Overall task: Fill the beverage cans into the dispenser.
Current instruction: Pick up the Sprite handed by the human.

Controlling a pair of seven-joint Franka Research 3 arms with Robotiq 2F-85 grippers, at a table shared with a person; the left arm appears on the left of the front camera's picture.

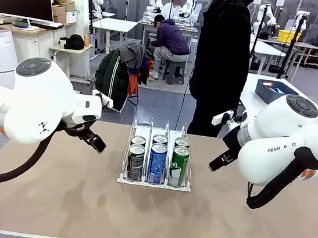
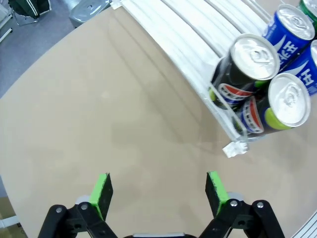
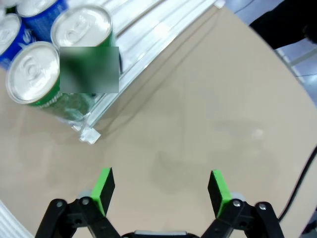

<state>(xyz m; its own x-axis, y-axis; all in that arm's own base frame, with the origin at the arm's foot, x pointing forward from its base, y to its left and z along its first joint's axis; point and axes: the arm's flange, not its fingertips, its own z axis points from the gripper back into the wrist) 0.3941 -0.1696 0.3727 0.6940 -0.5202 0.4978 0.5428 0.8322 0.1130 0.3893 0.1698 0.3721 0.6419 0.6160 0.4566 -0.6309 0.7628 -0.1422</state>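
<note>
The white wire dispenser (image 1: 127, 150) stands at the table's middle with two cans in each of its three lanes. Black Pepsi cans (image 1: 135, 161) fill the left lane, blue Pocari cans (image 1: 157, 163) the middle, green Chilsung cans (image 1: 178, 165) the right. My left gripper (image 1: 96, 142) hangs open above bare table left of the rack, nothing between its green pads (image 2: 102, 192). In its wrist view the Pepsi cans (image 2: 247, 64) sit at upper right. My right gripper (image 1: 220, 160) is open and empty right of the rack; the green cans (image 3: 37, 74) show at upper left there.
A person in black (image 1: 222, 51) stands at the table's far edge behind the rack. A blue bin (image 1: 275, 91) sits on another table at back right. Bare tan tabletop (image 1: 146, 217) stretches in front of the rack and under both grippers.
</note>
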